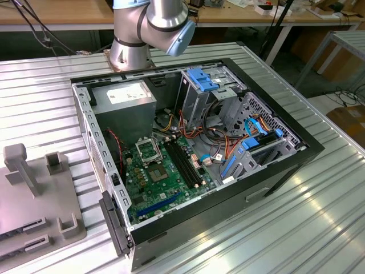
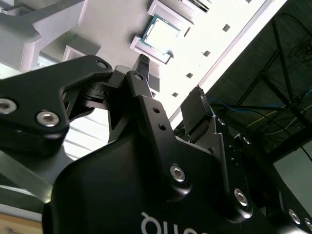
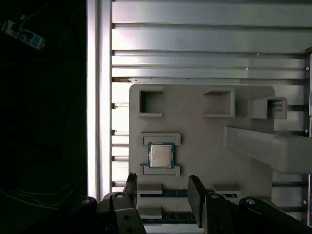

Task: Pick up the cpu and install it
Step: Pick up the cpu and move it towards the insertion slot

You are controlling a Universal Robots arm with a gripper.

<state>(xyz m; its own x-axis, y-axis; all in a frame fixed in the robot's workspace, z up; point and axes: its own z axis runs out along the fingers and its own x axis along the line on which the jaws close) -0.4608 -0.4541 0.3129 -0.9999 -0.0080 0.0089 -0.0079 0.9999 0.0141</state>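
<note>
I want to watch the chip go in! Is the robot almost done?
Nothing is done yet. The cpu lies on the grey holder, untouched. The open gripper hovers near it, holding nothing. Left: picking it up and putting it in the computer's socket.

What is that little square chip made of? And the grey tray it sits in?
The cpu looks like metal on top: a pale, silvery, slightly shiny face, with a thin green rim that is probably circuit board. The tray looks like matte grey plastic: dull, even colour, blocky ridges.

Grey tray (image 1: pixel 34 197) cut off, arm (image 1: pixel 151 23) cropped above — jaws wholly out of view
</note>
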